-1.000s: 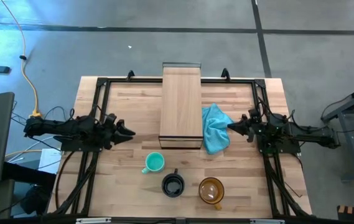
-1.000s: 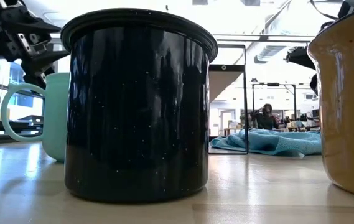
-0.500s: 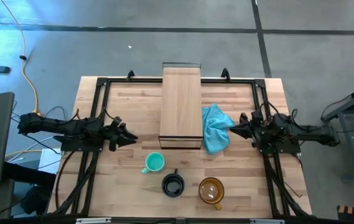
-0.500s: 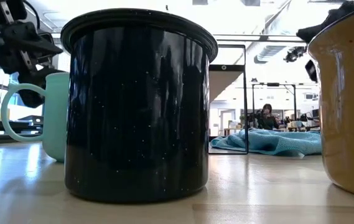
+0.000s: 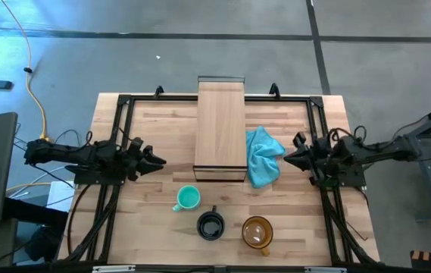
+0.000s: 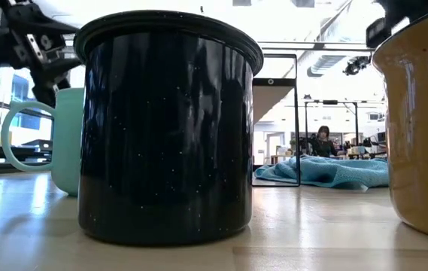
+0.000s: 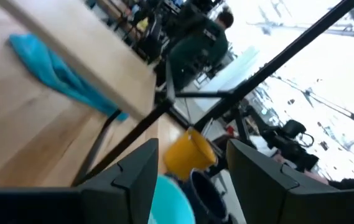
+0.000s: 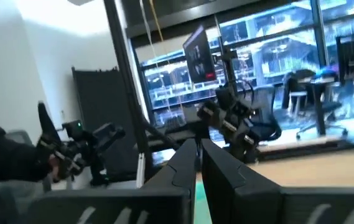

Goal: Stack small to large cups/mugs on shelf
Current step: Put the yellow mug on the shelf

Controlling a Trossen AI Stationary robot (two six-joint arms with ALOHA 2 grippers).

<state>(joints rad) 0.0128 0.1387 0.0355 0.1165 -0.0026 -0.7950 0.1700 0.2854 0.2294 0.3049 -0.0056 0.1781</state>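
Three mugs stand on their bases near the table's front edge: a teal mug [image 5: 188, 198], a black mug [image 5: 210, 225] and an amber mug [image 5: 257, 233]. The light-wood shelf [image 5: 220, 129] lies at the table's middle, reaching its far edge. My left gripper [image 5: 159, 161] is open and empty, left of the shelf's near end and beyond the teal mug. In the left wrist view [image 7: 192, 163] the teal mug [image 7: 172, 200] shows between its fingers. My right gripper [image 5: 286, 157] is shut and empty, right of the blue cloth [image 5: 263, 155].
The blue cloth lies crumpled against the shelf's right side near its near end. A dark metal frame [image 5: 124, 102] runs around the table's edges. Bare wood [image 5: 162, 129] lies left of the shelf and between the shelf and the mugs.
My right gripper has drawn back a little toward the table's right edge, and its arm has swung toward the far side. My left gripper dipped a little toward the teal mug and came back. The mugs have not moved.
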